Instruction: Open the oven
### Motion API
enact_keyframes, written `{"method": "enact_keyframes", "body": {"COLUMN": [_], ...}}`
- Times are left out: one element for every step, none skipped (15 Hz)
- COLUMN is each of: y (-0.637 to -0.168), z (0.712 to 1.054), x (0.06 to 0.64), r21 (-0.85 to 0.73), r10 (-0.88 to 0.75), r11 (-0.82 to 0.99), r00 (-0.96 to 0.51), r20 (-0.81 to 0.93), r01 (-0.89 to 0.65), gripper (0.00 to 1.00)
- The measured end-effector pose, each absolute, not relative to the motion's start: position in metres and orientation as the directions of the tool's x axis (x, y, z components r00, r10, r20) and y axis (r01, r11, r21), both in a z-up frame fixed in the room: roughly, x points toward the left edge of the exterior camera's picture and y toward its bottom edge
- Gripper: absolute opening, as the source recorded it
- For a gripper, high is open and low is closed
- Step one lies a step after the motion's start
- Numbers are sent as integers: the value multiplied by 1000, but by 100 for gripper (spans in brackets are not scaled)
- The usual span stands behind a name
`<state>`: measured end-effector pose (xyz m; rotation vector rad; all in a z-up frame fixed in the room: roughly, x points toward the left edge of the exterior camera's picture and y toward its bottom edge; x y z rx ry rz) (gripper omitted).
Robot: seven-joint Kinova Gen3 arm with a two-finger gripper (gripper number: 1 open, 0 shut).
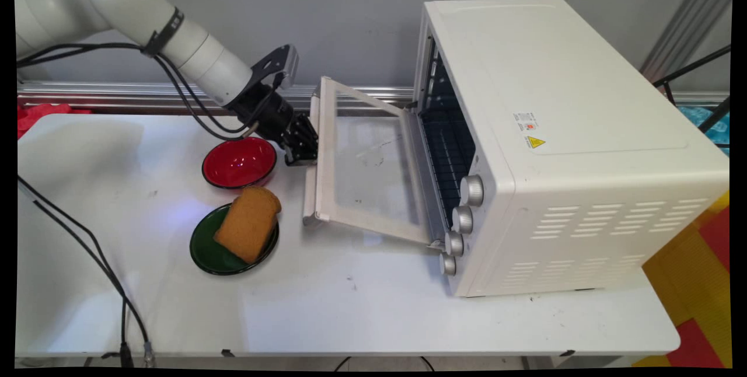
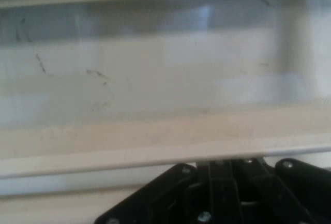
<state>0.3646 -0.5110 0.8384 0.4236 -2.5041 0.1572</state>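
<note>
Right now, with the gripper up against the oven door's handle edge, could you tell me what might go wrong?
1. The gripper sits at the handle edge of the half-open oven door; if contact slips, the door could swing freely.
2. The red bowl lies right beside the gripper, so the wrist or hanging cables might knock it.
3. The bread slice leans loosely over the green plate near the door's lower corner and could be nudged off.
</note>
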Motion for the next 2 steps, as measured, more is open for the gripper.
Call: {"method": "enact_keyframes", "body": {"y": [-510,-508], "z": [837,834], "x": [367,369], "r21": [-18,-19], "r10": [-264,-263], "r11": [942,943], "r00": [-776,-776], "r20": [573,574], "r01": [-334,-334], "gripper": [0,0]}}
